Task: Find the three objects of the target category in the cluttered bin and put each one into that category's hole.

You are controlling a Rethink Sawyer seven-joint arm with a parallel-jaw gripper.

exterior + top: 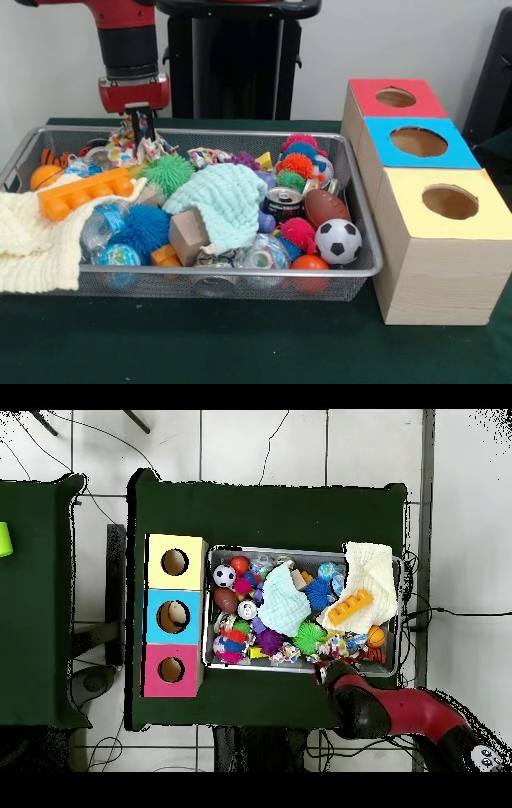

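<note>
Right now, line by line:

Arm: the red and black Sawyer arm (132, 48) is reaching down over the far rim of the bin, toward the table's far edge in the front view.

Gripper: the black gripper (142, 128) is sitting low among the clutter at the bin's far side; how far it is standing open, and whether it is holding anything, I cannot tell, since cloth is hiding its tips.

Bin: the large shallow silver wire-mesh tray (240, 274) is lying on the green table, beside the three wooden boxes.

Nearest rag: a small white fabric rag printed with bright multicoloured patches (124, 148) is bunching right around the gripper, touching it or just beside it; the overhead view is showing it at the rim nearest the robot (338, 646).

Second rag: another patterned white rag (206, 156) is lying along the same far rim, near the gripper, toward the boxes.

Hole: the round dark hole in the yellow top of the light wooden box (450, 202) is sitting well apart from the gripper, at the end of the box row nearest the table's front edge.

Other clutter: a plain cream knitted cloth (32, 240) is draping over the bin's end away from the boxes, and a mint-green knitted cloth (220, 200) is covering the middle.
</note>
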